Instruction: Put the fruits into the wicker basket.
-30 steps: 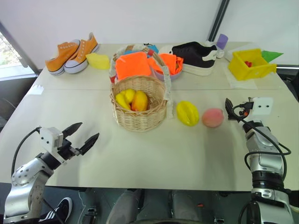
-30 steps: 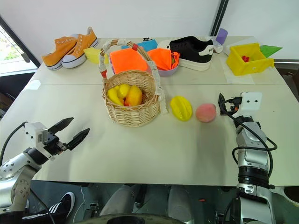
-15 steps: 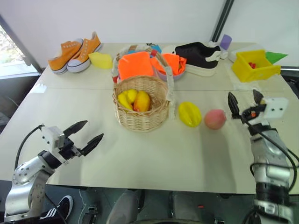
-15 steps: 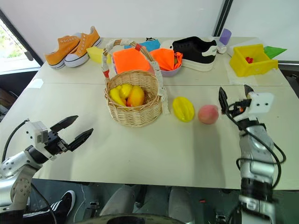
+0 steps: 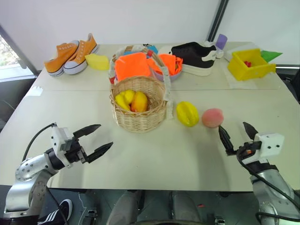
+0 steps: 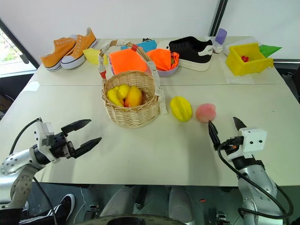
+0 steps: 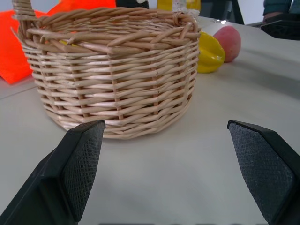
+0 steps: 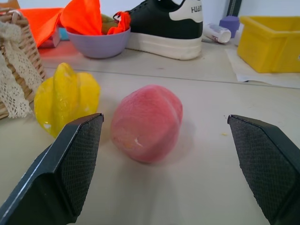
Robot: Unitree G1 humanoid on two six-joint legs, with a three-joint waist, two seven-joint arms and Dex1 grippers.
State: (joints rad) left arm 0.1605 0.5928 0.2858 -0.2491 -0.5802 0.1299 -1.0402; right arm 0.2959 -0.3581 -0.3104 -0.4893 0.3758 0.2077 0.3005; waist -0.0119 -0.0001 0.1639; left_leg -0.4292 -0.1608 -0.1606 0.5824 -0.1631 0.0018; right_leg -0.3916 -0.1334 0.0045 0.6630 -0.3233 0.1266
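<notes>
The wicker basket [image 5: 139,108] stands mid-table with yellow and orange fruits [image 5: 132,101] inside. Right of it on the table lie a yellow star fruit [image 5: 187,114] and a pink peach [image 5: 213,117]. My right gripper [image 5: 235,135] hovers open at the near right, just short of the peach [image 8: 147,123], which shows ahead of its fingers beside the star fruit [image 8: 65,99]. My left gripper [image 5: 96,139] is open at the near left, pointing toward the basket [image 7: 112,70], with nothing between its fingers.
Along the far edge are orange sneakers [image 5: 71,52], a pale yellow lemon shape [image 5: 97,61], folded orange cloths [image 5: 132,65], a lilac bowl [image 5: 168,72], a black shoe [image 5: 196,55] and a yellow bin [image 5: 249,64].
My right gripper has moved toward the near edge and round in front of the peach, and stays open. The left gripper has swung a little toward the basket. The fruits have not moved.
</notes>
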